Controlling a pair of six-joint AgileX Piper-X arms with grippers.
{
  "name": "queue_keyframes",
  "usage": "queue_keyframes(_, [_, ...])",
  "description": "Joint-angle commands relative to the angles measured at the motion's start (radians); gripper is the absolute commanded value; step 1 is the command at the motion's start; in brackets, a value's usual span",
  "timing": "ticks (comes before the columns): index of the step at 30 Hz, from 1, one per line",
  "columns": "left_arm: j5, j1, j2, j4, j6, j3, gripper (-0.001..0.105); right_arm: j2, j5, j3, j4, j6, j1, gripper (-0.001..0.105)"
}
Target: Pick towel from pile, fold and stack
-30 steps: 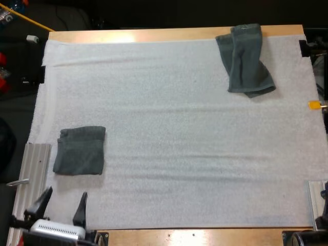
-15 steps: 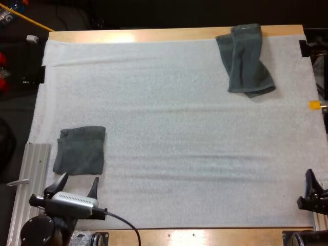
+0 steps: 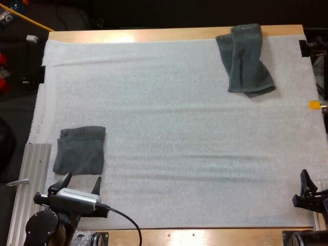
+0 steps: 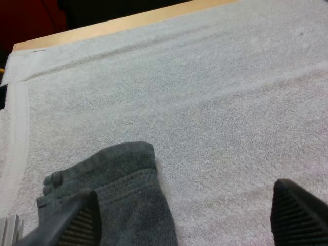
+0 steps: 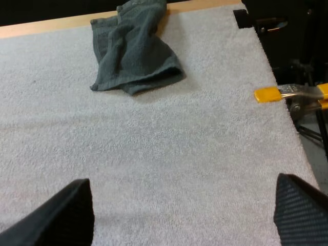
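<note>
Two towels are lying on your mat (image 3: 169,128): the crumpled towel (image 3: 245,60) far right, awaiting pickup; the folded towel (image 3: 80,150) near left, likely starting the stack. Your left gripper (image 3: 80,182) is hovering open beside it, your right gripper (image 5: 184,205) gaping empty toward the crumpled one.

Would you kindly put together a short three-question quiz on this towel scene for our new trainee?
1. True or false: the left gripper is shut on the folded towel.
2. Where does the crumpled towel lie? A) by the far right corner of the mat; B) at its centre; C) on top of the folded towel.
3. Fill in: the right gripper is ____, with nothing between its fingers.
Key: 1 false: it is open, at that towel's near edge. 2 A. 3 open.
</note>
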Motion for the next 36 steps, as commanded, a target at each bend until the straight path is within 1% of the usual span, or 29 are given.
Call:
queue_keyframes(1, [-0.001,-0.002,-0.139,-0.01,-0.003,-0.004,0.065,-0.037,-0.006,-0.001,-0.004,-0.001,-0.004,0.071])
queue_keyframes(9, [-0.001,0.002,-0.139,-0.01,-0.003,-0.004,0.065,-0.037,-0.006,-0.001,-0.004,-0.001,-0.004,0.071])
queue_keyframes(17, [-0.001,0.07,-0.139,-0.01,-0.003,-0.004,0.065,-0.037,-0.006,-0.001,-0.004,-0.001,-0.004,0.071])
queue_keyframes(20, [-0.001,0.071,-0.139,-0.01,-0.003,-0.004,0.065,-0.037,-0.006,-0.001,-0.004,-0.001,-0.013,0.071])
queue_keyframes(25, [-0.001,0.071,-0.139,-0.01,-0.003,-0.004,0.065,-0.037,-0.003,-0.001,-0.004,-0.001,-0.074,0.071])
queue_keyframes(36, [-0.001,0.053,-0.139,-0.01,-0.003,-0.004,0.065,-0.037,-0.003,-0.001,-0.004,-0.001,-0.072,0.071])
